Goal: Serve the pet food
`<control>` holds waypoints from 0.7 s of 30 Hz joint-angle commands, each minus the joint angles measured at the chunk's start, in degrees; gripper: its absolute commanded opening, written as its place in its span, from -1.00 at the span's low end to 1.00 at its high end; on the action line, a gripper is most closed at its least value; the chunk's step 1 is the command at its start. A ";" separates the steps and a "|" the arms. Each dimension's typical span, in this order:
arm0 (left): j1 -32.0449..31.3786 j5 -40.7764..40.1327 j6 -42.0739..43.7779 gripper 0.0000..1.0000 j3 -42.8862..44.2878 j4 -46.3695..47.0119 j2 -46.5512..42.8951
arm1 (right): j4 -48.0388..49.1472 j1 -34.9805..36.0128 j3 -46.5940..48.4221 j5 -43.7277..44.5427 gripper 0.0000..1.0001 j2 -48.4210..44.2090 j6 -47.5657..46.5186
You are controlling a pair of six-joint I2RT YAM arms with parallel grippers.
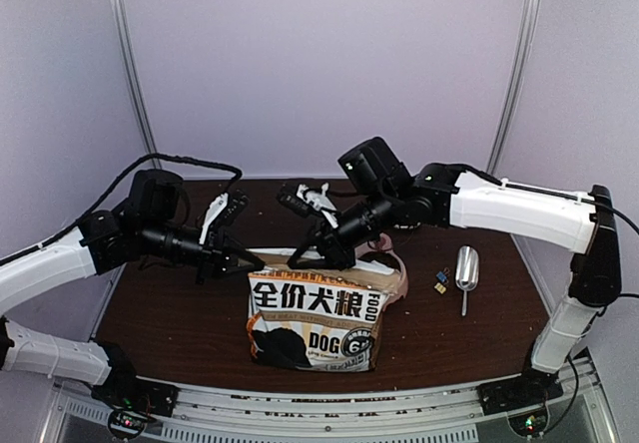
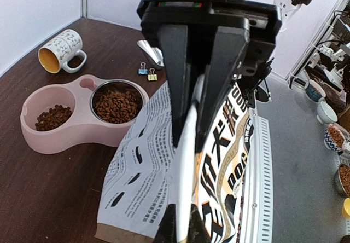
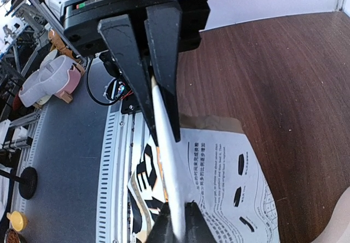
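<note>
The kraft-and-white "DOG" bag [image 1: 315, 313] stands upright mid-table. My left gripper [image 1: 250, 259] is shut on the left end of its folded top edge, and my right gripper [image 1: 303, 255] is shut on the same edge further right. In the left wrist view my gripper [image 2: 190, 139] pinches the white bag edge [image 2: 183, 188]. In the right wrist view my gripper [image 3: 165, 136] does the same on the bag [image 3: 229, 177]. The pet food [image 2: 116, 103] lies in both wells of the pink double bowl [image 2: 82, 131], behind the bag. A smaller heap [image 2: 53, 117] is in the left well.
A metal scoop [image 1: 466, 268] and binder clips [image 1: 440, 281] lie on the table to the right of the bag. A patterned mug [image 2: 60, 50] lies on its side beyond the bowl. The pink bowl's rim [image 1: 395, 263] shows just behind the bag.
</note>
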 commanded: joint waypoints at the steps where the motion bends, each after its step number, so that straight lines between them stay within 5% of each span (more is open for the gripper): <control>1: 2.37 -1.41 1.06 -1.00 0.74 -0.22 -4.34 | -16.15 -7.12 -6.84 5.99 -0.74 -8.41 -0.15; 13: 2.76 -1.80 1.20 -1.00 0.65 -0.32 -5.46 | -16.46 -8.60 -18.27 11.09 -1.00 -18.72 2.51; 21: 2.79 -0.50 1.07 -1.00 0.67 -0.18 -4.73 | -15.48 -7.51 -14.15 8.04 -0.36 -18.06 4.91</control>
